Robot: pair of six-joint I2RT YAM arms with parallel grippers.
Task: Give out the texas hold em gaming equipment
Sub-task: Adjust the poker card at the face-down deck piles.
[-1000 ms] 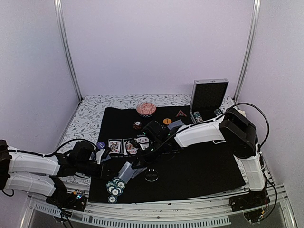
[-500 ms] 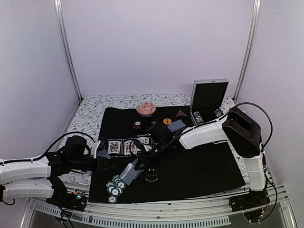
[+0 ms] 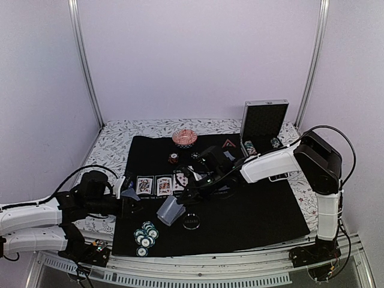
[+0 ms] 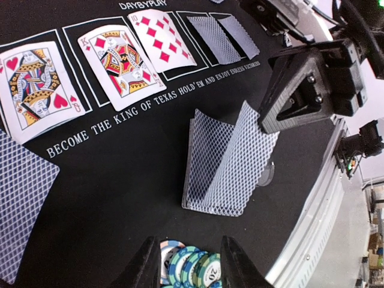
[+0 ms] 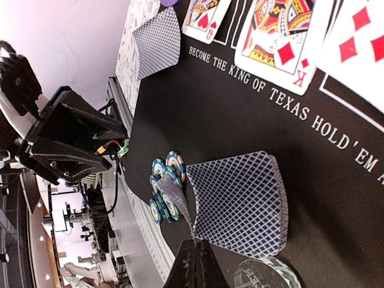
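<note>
A deck of blue-grey-backed cards [image 4: 207,171] lies on the black mat [image 3: 252,210]. My right gripper [image 5: 195,264] is shut on the edge of one card [image 5: 173,197] and holds it tilted up off the deck [image 5: 240,204]. In the top view this gripper [image 3: 187,199] is just right of the raised card [image 3: 170,210]. My left gripper [image 4: 191,270] is open and empty, its jaws either side of a cluster of teal striped chips [image 4: 195,267]; the chips also show in the top view [image 3: 144,235]. Three face-up cards [image 4: 120,57] and two face-down ones [image 4: 213,37] fill the mat's rectangles.
A single face-down card [image 4: 24,198] lies at the mat's left edge. A clear round button [image 5: 264,277] sits by the deck. A silver case [image 3: 264,120] stands open at the back right. A red chip stack [image 3: 185,138], an orange button [image 3: 211,153] and a triangle [image 3: 227,144] lie at the mat's far side.
My right gripper has drawn back to the right and upward, lifting one card off the deck. My left arm moved slightly left, away from the chips, then held still.
</note>
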